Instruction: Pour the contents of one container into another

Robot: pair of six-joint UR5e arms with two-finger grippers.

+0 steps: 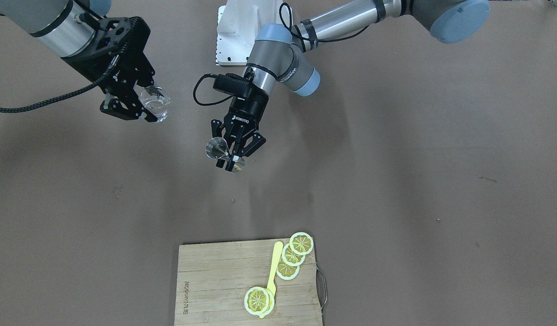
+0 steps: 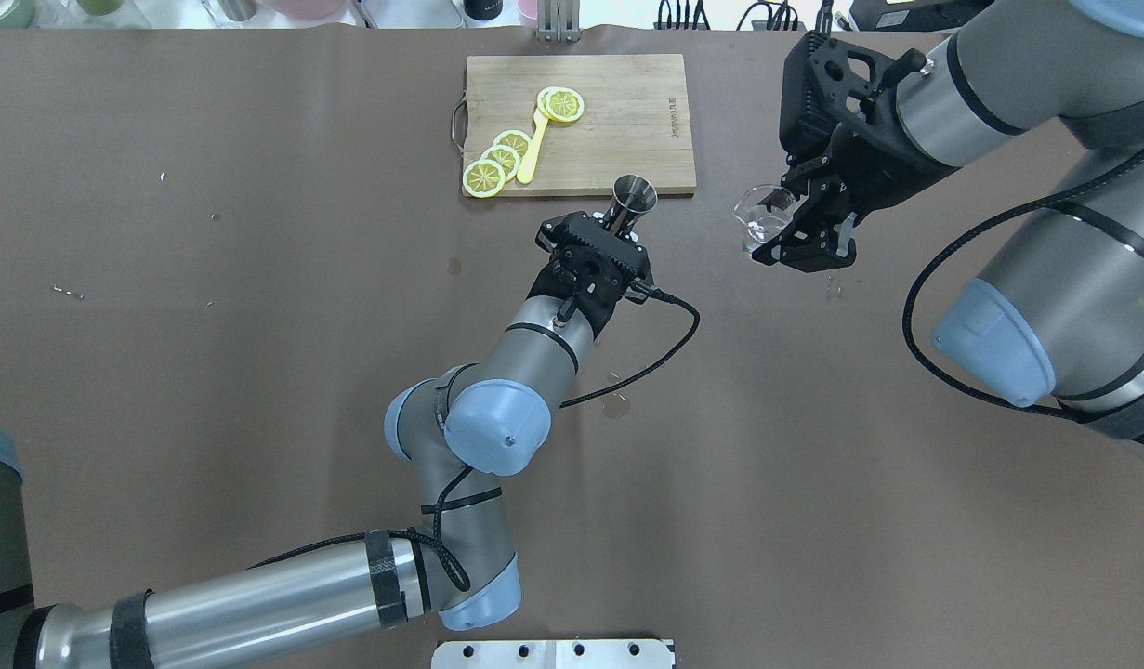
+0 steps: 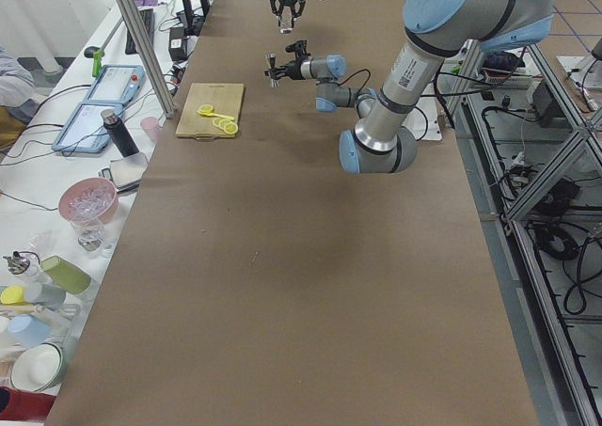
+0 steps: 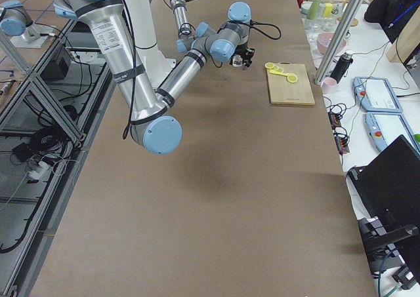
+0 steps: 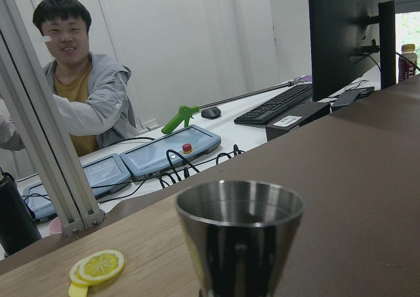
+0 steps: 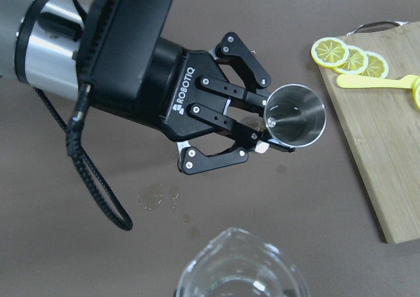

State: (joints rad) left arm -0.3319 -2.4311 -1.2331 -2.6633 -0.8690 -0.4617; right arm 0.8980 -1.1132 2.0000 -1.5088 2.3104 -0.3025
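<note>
My left gripper (image 1: 227, 158) is shut on the waist of a steel jigger (image 1: 216, 148), which it holds above the table with the mouth up. The jigger (image 2: 634, 195) hangs just in front of the cutting board, and it shows in the lower middle of the left wrist view (image 5: 239, 228). My right gripper (image 1: 151, 107) is shut on a clear glass beaker (image 1: 155, 102), lifted off the table and apart from the jigger. In the right wrist view the beaker's rim (image 6: 239, 271) shows at the bottom, with the jigger (image 6: 296, 117) and left gripper (image 6: 262, 138) beyond it. I cannot tell what the beaker holds.
A wooden cutting board (image 2: 627, 121) with several lemon slices (image 2: 497, 160) and a yellow spoon (image 2: 532, 149) lies on the far side of the table. Small wet spots (image 6: 157, 195) mark the brown table. Operators and desk gear are beyond the far edge.
</note>
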